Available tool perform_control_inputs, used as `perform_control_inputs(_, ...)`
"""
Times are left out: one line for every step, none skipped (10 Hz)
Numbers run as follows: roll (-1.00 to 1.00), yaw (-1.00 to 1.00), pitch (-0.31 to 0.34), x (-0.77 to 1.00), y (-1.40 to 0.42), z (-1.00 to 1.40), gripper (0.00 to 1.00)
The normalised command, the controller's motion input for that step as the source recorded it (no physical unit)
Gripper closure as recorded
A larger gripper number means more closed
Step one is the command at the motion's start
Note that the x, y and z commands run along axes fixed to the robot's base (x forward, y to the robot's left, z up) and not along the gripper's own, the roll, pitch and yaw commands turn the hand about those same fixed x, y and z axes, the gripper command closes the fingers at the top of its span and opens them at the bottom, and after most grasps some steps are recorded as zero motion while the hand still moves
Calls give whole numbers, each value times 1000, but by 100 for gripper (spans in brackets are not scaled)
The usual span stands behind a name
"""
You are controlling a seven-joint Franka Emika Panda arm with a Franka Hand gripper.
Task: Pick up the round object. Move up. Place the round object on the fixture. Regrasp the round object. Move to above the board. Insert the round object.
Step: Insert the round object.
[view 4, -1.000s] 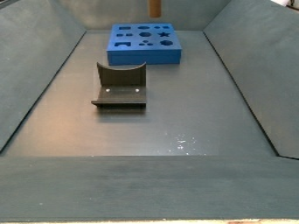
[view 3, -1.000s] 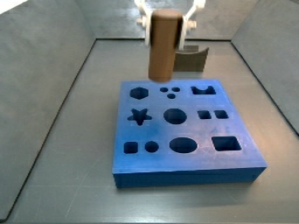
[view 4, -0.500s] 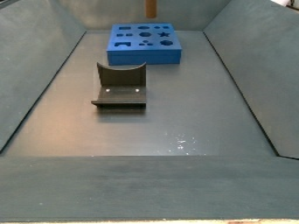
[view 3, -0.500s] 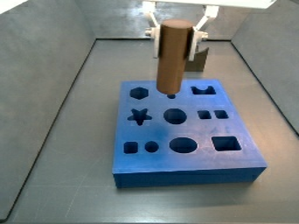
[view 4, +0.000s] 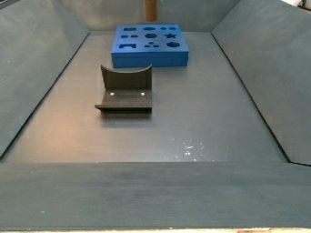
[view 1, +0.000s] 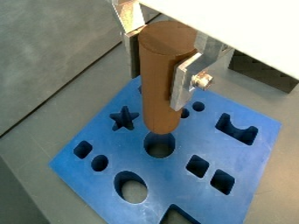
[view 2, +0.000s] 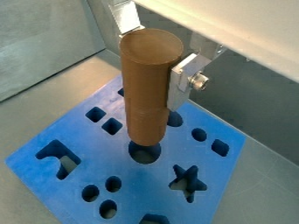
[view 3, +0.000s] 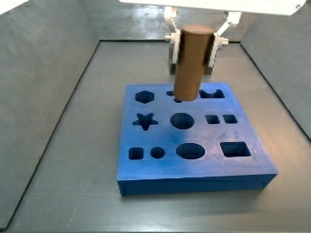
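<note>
Wrist views both show the gripper clamped on the round object, its silver fingers pressing the peg's upper sides. The peg stands upright, its lower end just over a round hole in the board, apart from the rim or touching I cannot tell. In a side view the peg hangs at upper centre above the board. The fixture sits mid-left in a side view, well apart from the board.
</note>
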Motion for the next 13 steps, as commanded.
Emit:
perform_control_inputs(-66,-169,129,483,0,-263,100)
perform_control_inputs(-74,-157,94,269,0,-94,100)
perform_control_inputs(14,0,0,0,-17,0,100)
perform_control_inputs(126,0,-49,0,-106,-171,100)
perform_control_inputs(271,0,-166,0,-66,-426,100)
perform_control_inputs(169,0,-217,-174,-54,-89,100)
perform_control_inputs(11,0,-214,-131,-23,0,100)
perform_control_inputs(49,0,-209,-151,-54,-11,100)
perform_control_inputs(109,0,-229,-100,-89,-254,100)
perform_control_inputs(189,0,-314,-26,-109,-540,100)
perform_control_inputs(197,0,-400,-80,-117,-574,100)
perform_control_inputs(160,0,-311,-11,-40,-500,100)
perform_control_inputs(40,0,-120,0,0,-151,100)
